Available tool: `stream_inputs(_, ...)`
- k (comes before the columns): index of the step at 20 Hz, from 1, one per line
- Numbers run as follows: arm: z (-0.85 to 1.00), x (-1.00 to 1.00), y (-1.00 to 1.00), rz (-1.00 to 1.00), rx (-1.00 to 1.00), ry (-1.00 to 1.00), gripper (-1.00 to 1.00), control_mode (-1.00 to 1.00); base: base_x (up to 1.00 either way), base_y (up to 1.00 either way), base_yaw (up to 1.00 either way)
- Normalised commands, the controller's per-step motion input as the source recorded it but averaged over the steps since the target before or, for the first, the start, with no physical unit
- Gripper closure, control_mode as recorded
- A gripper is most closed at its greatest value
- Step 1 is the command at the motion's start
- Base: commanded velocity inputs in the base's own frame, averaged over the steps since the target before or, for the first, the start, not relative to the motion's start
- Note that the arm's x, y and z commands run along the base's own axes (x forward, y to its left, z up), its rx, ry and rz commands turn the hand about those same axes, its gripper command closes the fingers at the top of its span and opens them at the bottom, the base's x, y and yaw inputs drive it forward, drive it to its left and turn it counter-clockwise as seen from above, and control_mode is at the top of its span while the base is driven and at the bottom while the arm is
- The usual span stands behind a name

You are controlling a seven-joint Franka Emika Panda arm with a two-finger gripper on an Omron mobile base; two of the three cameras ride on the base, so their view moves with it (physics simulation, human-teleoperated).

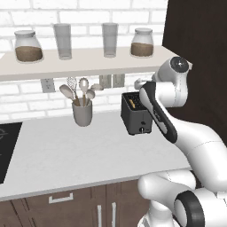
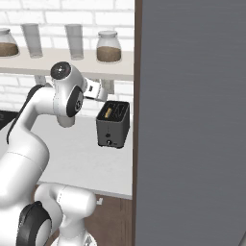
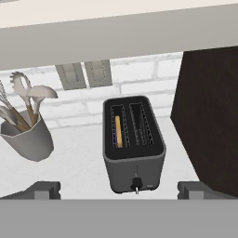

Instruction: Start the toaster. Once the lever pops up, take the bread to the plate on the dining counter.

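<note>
The toaster (image 3: 134, 145) stands upright on the white counter (image 1: 66, 150) against the brick wall, close beside the dark tall cabinet panel (image 3: 209, 116) on its right in the hand view. The bread (image 3: 118, 131) sits edge-up in the left slot as the hand view shows it, sunk low, only its tan edge visible; the same tan edge shows in the left base view (image 1: 132, 104) and the right base view (image 2: 108, 112). The other slot holds nothing visible. A small round knob (image 3: 136, 182) sits low on the toaster's front face. The gripper (image 3: 119, 189) hangs above and in front of the toaster, looking down on it; its two fingertips (image 3: 45, 189) stand wide apart at the lower corners of the hand view, nothing between them, touching nothing. A grey utensil cup (image 1: 82, 111) holding spoons and a whisk stands to the toaster's left, well apart. A shelf (image 1: 80, 64) above carries two jars and two glasses. Wall outlets (image 3: 84, 74) sit beneath the shelf.
</note>
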Motion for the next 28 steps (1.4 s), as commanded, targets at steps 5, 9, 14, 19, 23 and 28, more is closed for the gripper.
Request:
stream_inputs(5,0.0,0.0,0.0,0.0,0.0,0.0,-1.0,-1.0,0.0,0.0,0.0)
stream_inputs(9,0.0,0.0,0.0,0.0,0.0,0.0,-1.0,-1.0,0.0,0.0,0.0)
stream_inputs(14,0.0,0.0,0.0,0.0,0.0,0.0,-1.0,-1.0,0.0,0.0,0.0)
stream_inputs(19,0.0,0.0,0.0,0.0,0.0,0.0,-1.0,-1.0,0.0,0.0,0.0)
stream_inputs(23,0.0,0.0,0.0,0.0,0.0,0.0,-1.0,-1.0,0.0,0.0,0.0)
stream_inputs(28,0.0,0.0,0.0,0.0,0.0,0.0,-1.0,-1.0,0.0,0.0,0.0)
